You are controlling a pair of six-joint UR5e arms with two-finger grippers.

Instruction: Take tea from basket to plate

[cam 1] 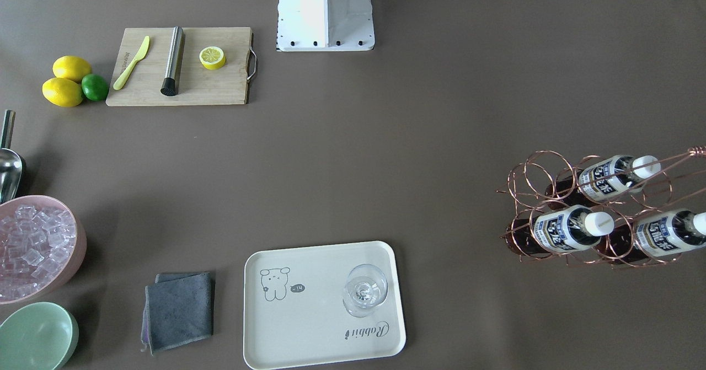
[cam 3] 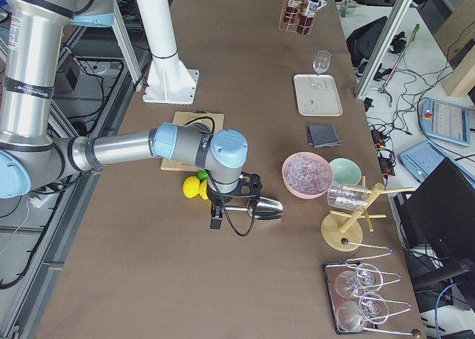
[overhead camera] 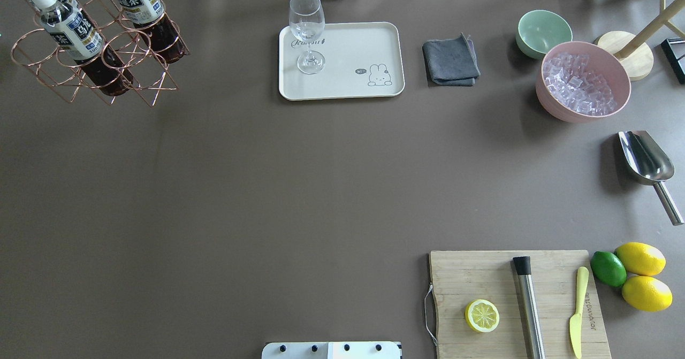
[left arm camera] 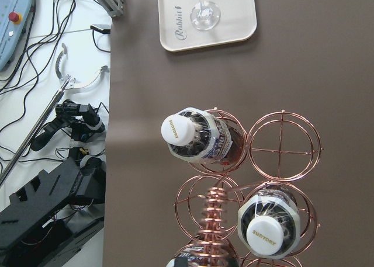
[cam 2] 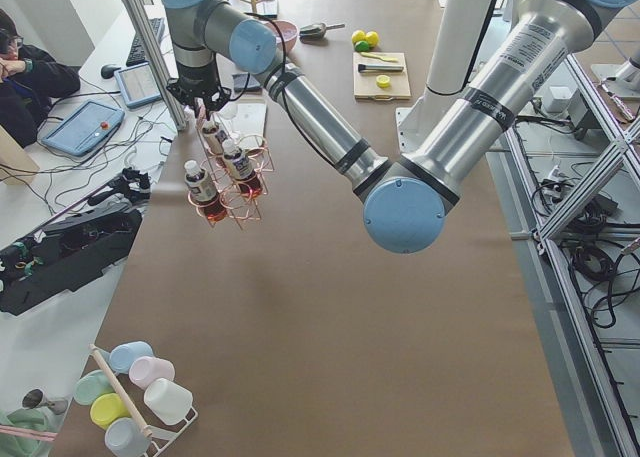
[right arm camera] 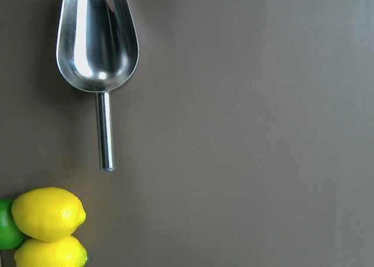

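Three tea bottles (overhead camera: 72, 32) stand in cells of the basket (left arm camera: 214, 217) held up above the worktop's far left corner. The plate (overhead camera: 348, 48), mid far edge, carries only a wine glass (overhead camera: 307, 32), but the pick is under way. The left gripper (cam 2: 205, 105) grips the basket's coiled handle with its arm stretched long, the right gripper (cam 3: 223, 202) points down above the scoop (right arm camera: 98, 39) near the right edge, and the left's fingers are nearly closed, the right's wide open.

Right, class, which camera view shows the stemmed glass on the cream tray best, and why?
Overhead exterior: the glass stands whole there, bowl, stem and foot, on the tray. Front-facing looks down into the bowl, foreshortening the stem. Exterior right shows it tiny. Left wrist crops the bowl. Right wrist misses it. Exterior left: cannot tell.
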